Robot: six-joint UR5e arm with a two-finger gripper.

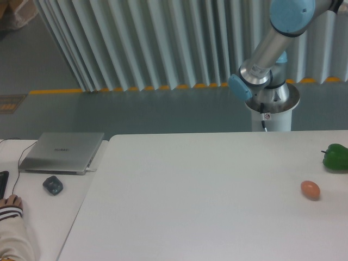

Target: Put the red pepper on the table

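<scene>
Claw: it is out of the picture, past the right edge, so I cannot tell if it is released or clenched, or if it grips anything.
Robot arm: the big silver and light blue robot arm (266, 49) leans up to the top right corner. It stands on a round white base (271, 106) behind the far edge of the counter.
Red pepper: I cannot see it anywhere in the picture, so I cannot say where it is.
Counter: the large plain white counter (190, 201) fills the lower part of the picture, below the arm.
Green pepper: a shiny green bell pepper (335, 157) sits on the counter by the right edge.
Egg thing: a small orange-pink egg-shaped thing (310, 190) lies on the counter, near the green pepper and a bit closer to us.
Desk: a narrower white desk (41, 209) stands just beside the counter on the left.
Laptop: a closed grey laptop (62, 151) lies on the desk. It has a small mark on its lid, too tiny to read.
Mouse: a dark round mouse (53, 185) sits just in front of the laptop.
Person: a hand (11, 203) with a striped sleeve rests at the bottom left corner.
Writing: a tiny sticker on the round white base is too small to read.
</scene>
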